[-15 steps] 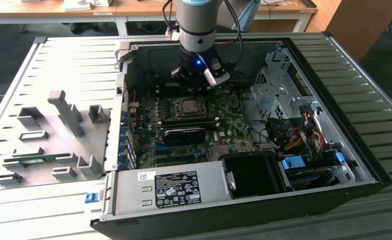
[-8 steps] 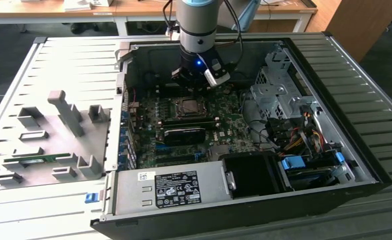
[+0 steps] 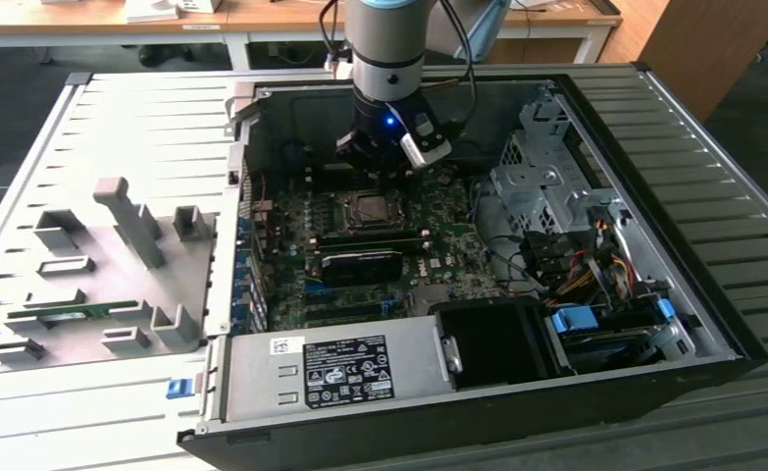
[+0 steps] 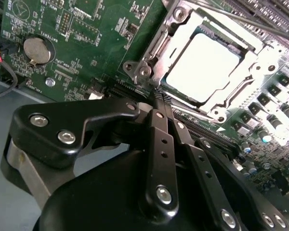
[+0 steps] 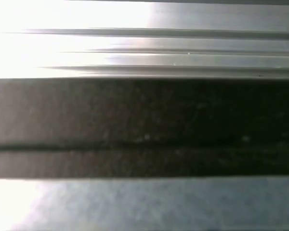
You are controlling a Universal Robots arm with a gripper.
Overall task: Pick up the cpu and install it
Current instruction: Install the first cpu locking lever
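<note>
Second wrist view: cpu (image 4: 206,67) apparently just beyond fingers (image 4: 161,125).

A grey cylindrical arm (image 3: 386,39) with a pale blue ring at the top carries black cables (image 3: 460,39) along its side and a small blue light above the black gripper (image 3: 373,165), whose matte links (image 4: 159,159) are fastened with silver screws (image 4: 164,194).

The exterior view looked down from high on the open black computer case (image 3: 697,324). The second wrist view sat close above the green motherboard (image 4: 86,29), shared with it.
</note>
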